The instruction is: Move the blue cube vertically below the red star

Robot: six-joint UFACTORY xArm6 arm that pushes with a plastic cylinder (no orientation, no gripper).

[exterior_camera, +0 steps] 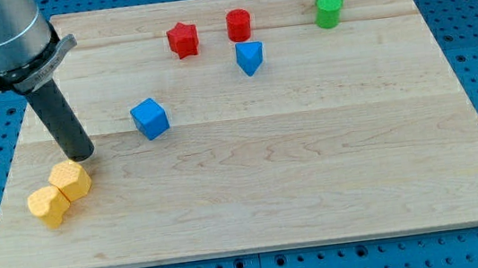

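Observation:
The blue cube (150, 118) lies on the wooden board left of the middle. The red star (182, 39) lies near the view's top, up and to the right of the cube. My tip (83, 156) rests on the board to the left of the blue cube and a little lower, with a gap between them. The tip sits just above a yellow block (71, 180).
A second yellow block (47, 206) touches the first at the lower left. A red cylinder (238, 24) and a blue triangular block (249, 58) lie right of the star. Two green blocks (329, 5) sit at the top right. The board's (314, 161) left edge is close to the tip.

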